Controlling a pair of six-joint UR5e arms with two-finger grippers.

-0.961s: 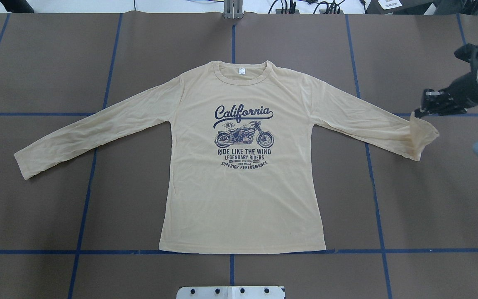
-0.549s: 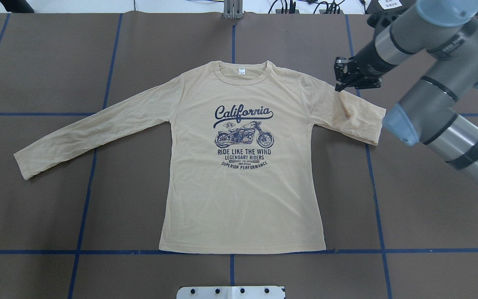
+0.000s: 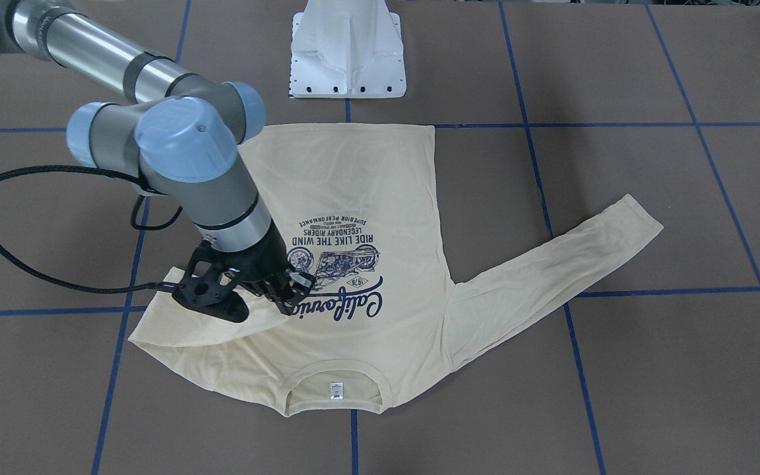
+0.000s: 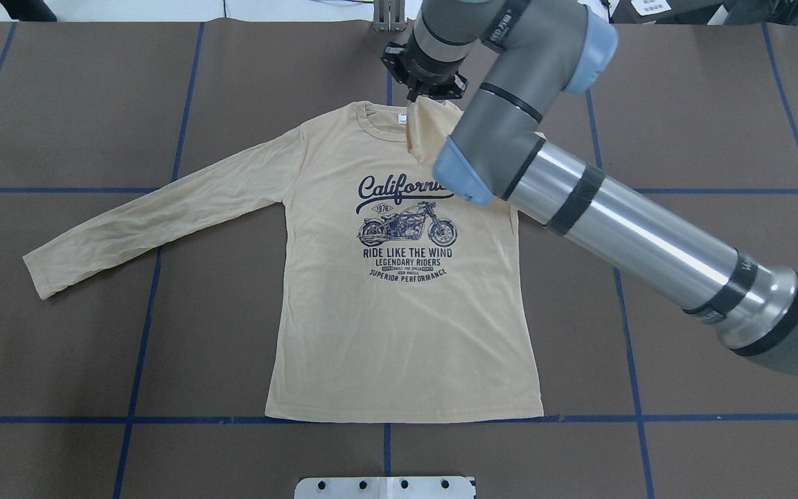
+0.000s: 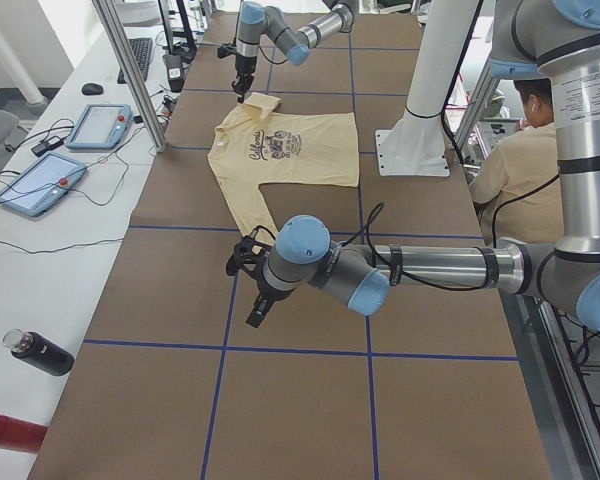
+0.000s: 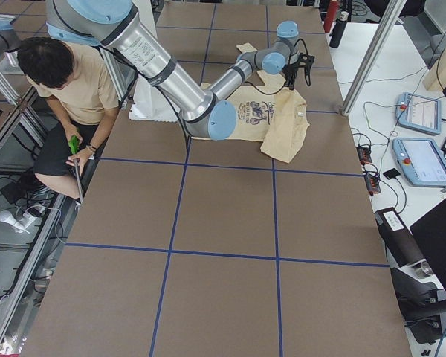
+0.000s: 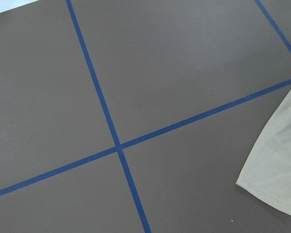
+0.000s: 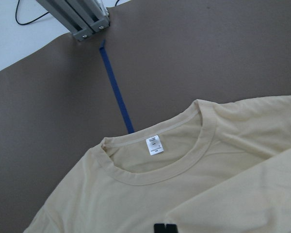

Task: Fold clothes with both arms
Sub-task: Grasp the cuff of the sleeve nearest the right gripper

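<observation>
Grips the right sleeve (image 4: pixel 427 128) in the right gripper (image 4: pixel 413 98), jaws closed on the cloth just above the collar (image 4: pixel 371 130) (fabric draping over the print's corner). Has the T-shirt (image 4: pixel 399 333) flat, print up, on the brown table (image 4: pixel 717 104), left sleeve (image 4: pixel 156 218) stretched outward. Shows the left gripper (image 5: pixel 253 315) from the side only, near that sleeve's end: it is open.

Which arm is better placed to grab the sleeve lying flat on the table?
Left. The left gripper hangs close to that sleeve's cuff, which shows in its wrist view. The right gripper is busy across the shirt, holding the other sleeve near the collar.
</observation>
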